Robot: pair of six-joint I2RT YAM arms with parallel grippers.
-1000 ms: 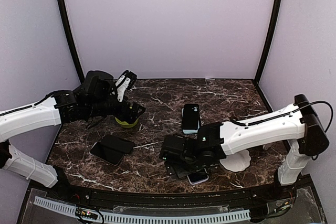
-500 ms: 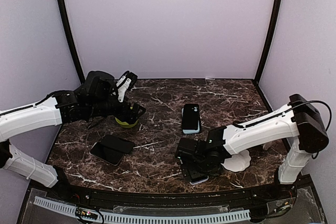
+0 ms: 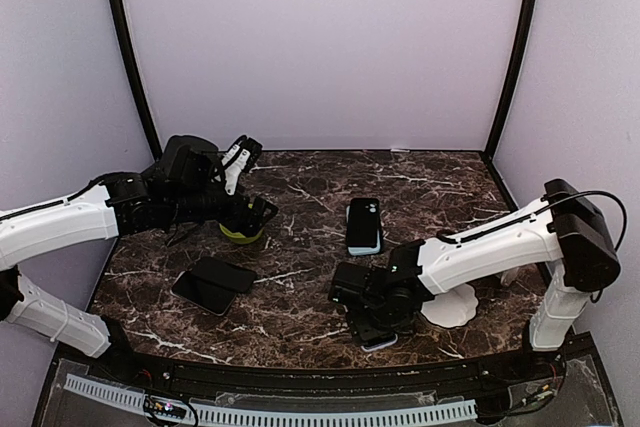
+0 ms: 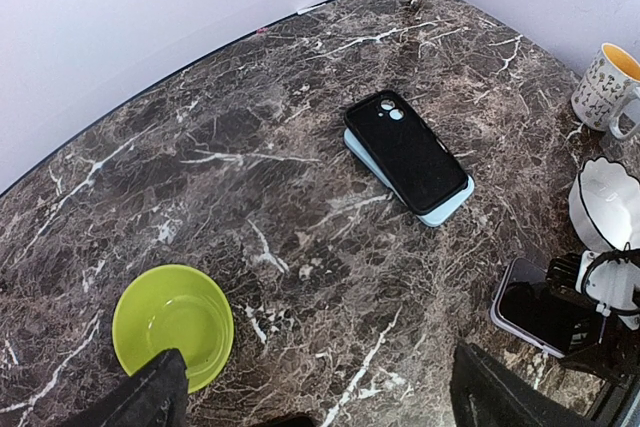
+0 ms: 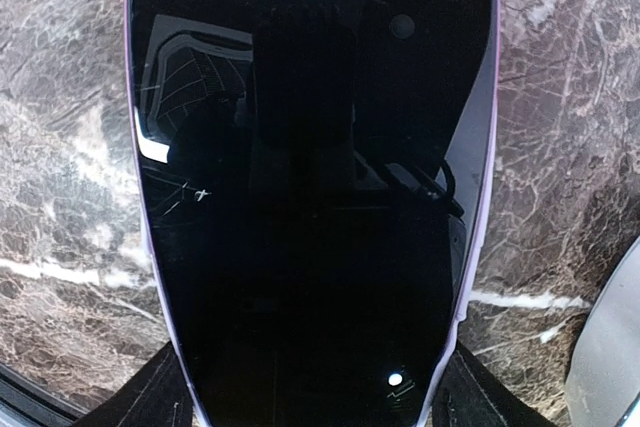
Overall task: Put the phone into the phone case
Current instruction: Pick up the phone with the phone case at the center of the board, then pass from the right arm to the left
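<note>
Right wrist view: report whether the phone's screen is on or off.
Off: the phone shows a black, unlit glass face with only reflections on it.

Dark marble table [image 4: 250, 177] carried a black phone case [image 4: 405, 150] stacked on a pale blue slab [image 4: 445, 209]. Also present:
- lime green round bowl [image 4: 172, 325]
- speckled mug [image 4: 607, 84]
- white scalloped dish [image 4: 606, 202]
- lilac-edged black-screened phone [image 4: 535, 309]

Left claw [image 4: 320, 395] stood wide apart.

High rear overview — right wrist close above phone [image 5: 310, 197].
</note>
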